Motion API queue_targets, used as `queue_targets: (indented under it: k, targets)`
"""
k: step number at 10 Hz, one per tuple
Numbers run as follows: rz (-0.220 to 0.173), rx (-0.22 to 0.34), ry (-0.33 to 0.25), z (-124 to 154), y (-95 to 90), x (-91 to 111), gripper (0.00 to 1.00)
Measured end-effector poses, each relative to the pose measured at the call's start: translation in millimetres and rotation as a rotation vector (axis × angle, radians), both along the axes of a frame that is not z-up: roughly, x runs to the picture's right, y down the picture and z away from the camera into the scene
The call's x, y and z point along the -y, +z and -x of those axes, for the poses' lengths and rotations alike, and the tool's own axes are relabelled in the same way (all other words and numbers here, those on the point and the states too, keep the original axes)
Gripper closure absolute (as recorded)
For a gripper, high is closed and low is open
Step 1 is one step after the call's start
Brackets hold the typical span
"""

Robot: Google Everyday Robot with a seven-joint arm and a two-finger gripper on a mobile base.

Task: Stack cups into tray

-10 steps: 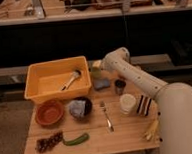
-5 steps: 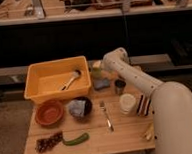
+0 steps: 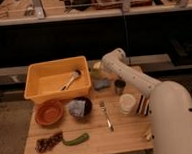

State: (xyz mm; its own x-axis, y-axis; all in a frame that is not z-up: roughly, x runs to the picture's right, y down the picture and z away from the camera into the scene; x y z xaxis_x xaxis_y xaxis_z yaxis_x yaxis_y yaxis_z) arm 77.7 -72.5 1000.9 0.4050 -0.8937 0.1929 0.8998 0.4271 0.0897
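A pale wooden slatted bench stands on a grey floor in dim warm light, dark shelving and grey metal posts behind; the claw hangs near the bench's far edge.

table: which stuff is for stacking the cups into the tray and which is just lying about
Job: yellow tray, pale green cup, dark grey cup, cream cup, gripper by the green cup.
Lying about: orange-brown bowl, dark bowl, fork, blue cloth, green vegetable.
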Motion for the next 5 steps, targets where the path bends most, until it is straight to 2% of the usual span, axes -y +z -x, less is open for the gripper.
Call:
queue_targets:
  k: [2, 3, 5]
  targets:
    - [0.013, -0.006, -0.007, 2.5, 4.0, -4.1, 0.20]
    - [0.017, -0.008, -0.010, 2.1, 5.5, -6.0, 0.25]
    - [0.020, -0.012, -0.013, 1.1, 7.3, -8.1, 0.45]
